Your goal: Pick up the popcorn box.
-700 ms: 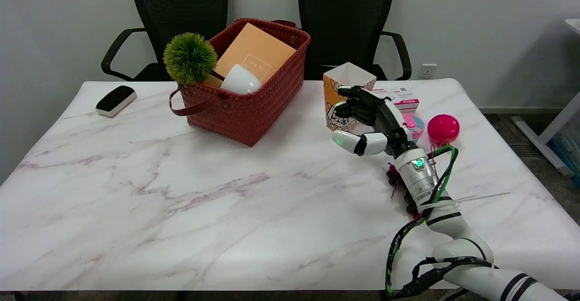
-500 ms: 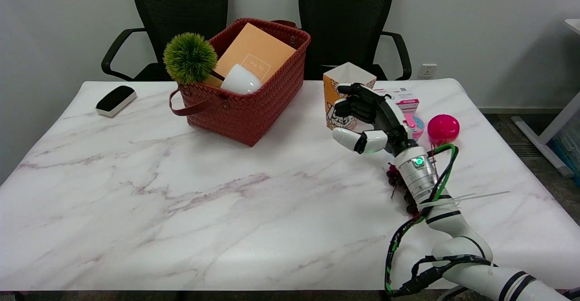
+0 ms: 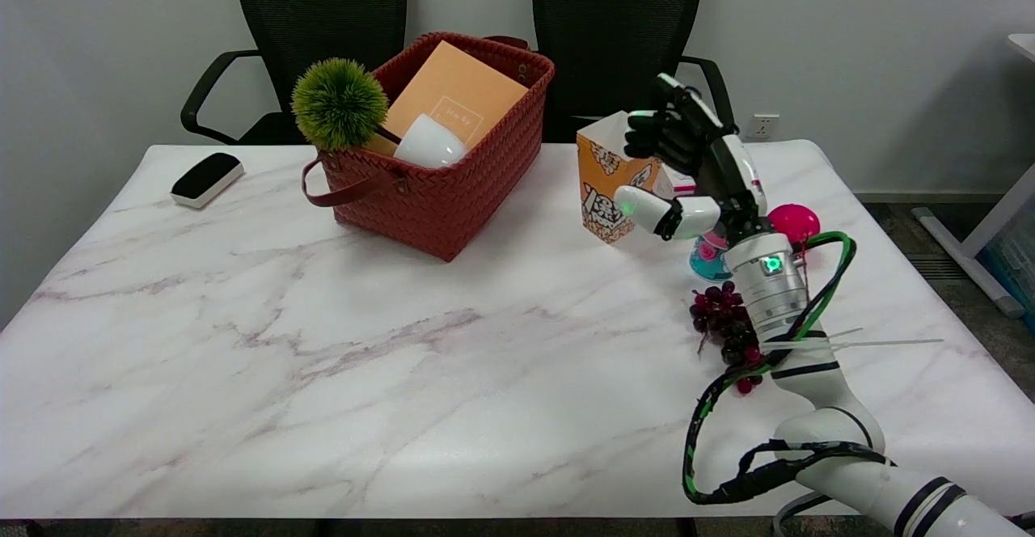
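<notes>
No grasp made yet, lift not begun; popcorn box near the far edge of the surface, toward its right far corner, upright with its open top close to the right hand; base resting on the surface.

Right hand open beside the box on its right side: dark fingers near the upper rim, white thumb lower down; nothing in the hand.

Done, judging from how things lie: reach toward the box. Left: gripping the box and raising it plainly clear of the surface; task not yet complete by the look of it, since the box still stands on the surface.

Around it: red woven basket to the left of the box, well apart, carrying an orange book, a white cup and a green pompom plant; bunch of dark grapes near the right edge, just beside the forearm; pink ball and a teal-and-pink cup partly hidden behind the wrist; black-and-white eraser-like block by the far left corner.

Likely risk: thin card walls crushing under the squeeze, or the box slipping out during the rise; nearby cup and ball close enough for a knock from the wrist.
</notes>
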Action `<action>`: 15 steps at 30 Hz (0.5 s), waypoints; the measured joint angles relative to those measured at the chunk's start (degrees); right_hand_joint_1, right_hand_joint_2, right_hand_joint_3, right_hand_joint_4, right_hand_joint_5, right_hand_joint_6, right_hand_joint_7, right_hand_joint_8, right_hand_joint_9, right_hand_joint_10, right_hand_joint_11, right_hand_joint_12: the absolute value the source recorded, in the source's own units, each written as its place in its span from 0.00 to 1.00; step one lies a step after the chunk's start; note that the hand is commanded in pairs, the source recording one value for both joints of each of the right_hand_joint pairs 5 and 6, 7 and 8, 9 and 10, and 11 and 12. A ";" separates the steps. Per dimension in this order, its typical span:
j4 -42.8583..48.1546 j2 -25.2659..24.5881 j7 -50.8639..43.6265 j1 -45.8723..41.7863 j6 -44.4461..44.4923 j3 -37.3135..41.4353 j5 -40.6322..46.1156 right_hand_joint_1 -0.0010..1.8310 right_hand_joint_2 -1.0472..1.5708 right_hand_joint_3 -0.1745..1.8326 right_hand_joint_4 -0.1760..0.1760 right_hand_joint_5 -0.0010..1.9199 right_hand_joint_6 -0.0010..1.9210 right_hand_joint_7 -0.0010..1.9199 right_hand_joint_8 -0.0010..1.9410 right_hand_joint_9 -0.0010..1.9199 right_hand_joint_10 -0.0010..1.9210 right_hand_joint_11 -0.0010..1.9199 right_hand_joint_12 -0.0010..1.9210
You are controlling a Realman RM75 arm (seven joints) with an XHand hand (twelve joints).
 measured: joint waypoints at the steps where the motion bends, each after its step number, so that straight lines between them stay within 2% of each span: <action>1: 0.37 -0.03 -1.01 -0.05 0.13 0.01 0.33 0.60 0.39 0.56 0.50 0.11 0.11 0.30 0.29 0.31 0.31 0.33 0.33; 13: 5.37 -0.67 -22.75 1.17 2.07 -2.41 11.62 0.58 0.31 0.42 0.50 0.05 0.05 0.25 0.25 0.26 0.26 0.27 0.27; 15: 5.13 -0.77 -25.31 2.09 2.27 -3.06 13.33 0.57 0.28 0.39 0.50 0.04 0.04 0.24 0.24 0.23 0.23 0.24 0.24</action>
